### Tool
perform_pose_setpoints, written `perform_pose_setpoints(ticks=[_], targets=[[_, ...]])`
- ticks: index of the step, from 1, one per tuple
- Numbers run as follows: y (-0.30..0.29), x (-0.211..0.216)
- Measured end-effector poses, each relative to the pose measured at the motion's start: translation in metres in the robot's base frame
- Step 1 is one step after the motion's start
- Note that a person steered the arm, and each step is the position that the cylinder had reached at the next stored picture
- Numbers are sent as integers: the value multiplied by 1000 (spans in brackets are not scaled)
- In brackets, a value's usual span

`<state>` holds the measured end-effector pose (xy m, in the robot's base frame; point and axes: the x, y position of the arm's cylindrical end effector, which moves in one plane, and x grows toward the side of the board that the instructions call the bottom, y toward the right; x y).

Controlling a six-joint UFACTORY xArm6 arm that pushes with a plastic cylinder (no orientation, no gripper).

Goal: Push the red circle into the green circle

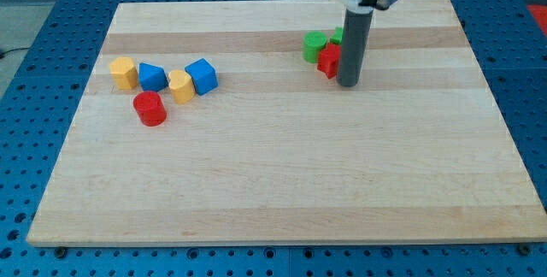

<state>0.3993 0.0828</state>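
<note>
Clearly, my tip (348,84) has no fingers and no jaws, so it cannot open, close or hold anything; it is only the lower end of a straight dark rod, and it stands on the board near the view's top right. Just at its left side, seemingly touching the rod, is a red block (327,59) with angular faces, whose exact shape I cannot tell. Directly beyond that one is the green circle (314,46), a short round cylinder, and a second green block (337,36) shows only a little behind the rod. The red circle (149,108), which the task wants to be moved, lies well apart from my tip, at the view's left side, below a row of a yellow block (124,73), a blue block (152,77), a yellow heart-like block (180,86) and a blue cube (202,76). I judge that the task is not yet begun in effect: the red circle is far from the green one, and the whole push across the board is left. The blocks look smooth, matte and solid, and the wooden board (282,183) is pale with long grain stripes.
</note>
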Motion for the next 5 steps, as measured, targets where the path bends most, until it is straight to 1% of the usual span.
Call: perform_pose_setpoints(ticks=[1, 2, 3, 4, 5], targets=[[-81, 39], [-198, 86], [-311, 116], [-362, 75], [-362, 36]])
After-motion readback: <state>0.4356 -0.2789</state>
